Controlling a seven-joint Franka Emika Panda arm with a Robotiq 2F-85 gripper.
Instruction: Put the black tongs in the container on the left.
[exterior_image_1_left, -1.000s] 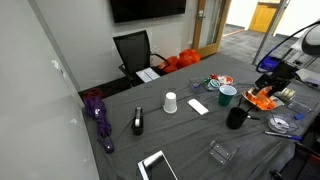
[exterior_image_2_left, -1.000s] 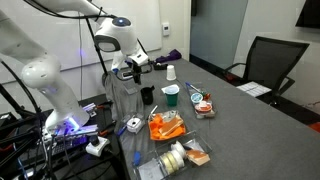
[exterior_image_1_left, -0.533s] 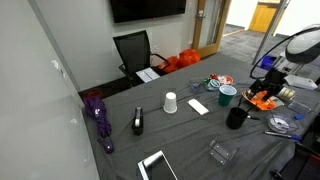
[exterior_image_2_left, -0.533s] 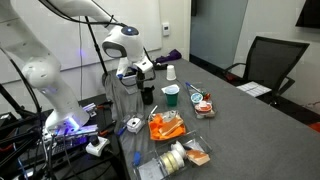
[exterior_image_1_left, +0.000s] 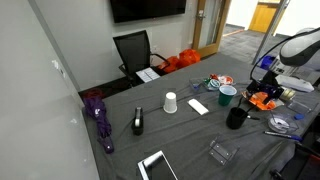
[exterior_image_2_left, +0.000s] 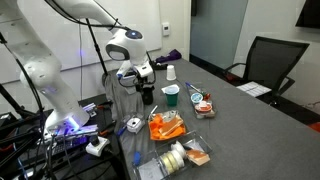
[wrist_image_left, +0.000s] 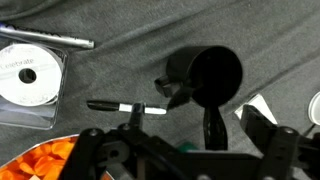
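- The tongs (wrist_image_left: 209, 124) show in the wrist view as two slim, plain black arms. They run from the near rim of the black cup (wrist_image_left: 216, 74) toward the camera.
- Only the two dark arms are visible, so I cannot see the joined end.
- The gripper (wrist_image_left: 178, 133) has its jaws spread wide with the arms between them. No finger visibly touches the arms.
- In an exterior view the gripper (exterior_image_2_left: 143, 78) hangs just above the black cup (exterior_image_2_left: 147, 96), near the table (exterior_image_2_left: 240, 120) edge.
- A black marker (wrist_image_left: 126, 106) with a white band lies just beside the cup, and a CD case (wrist_image_left: 27, 78) lies further off.
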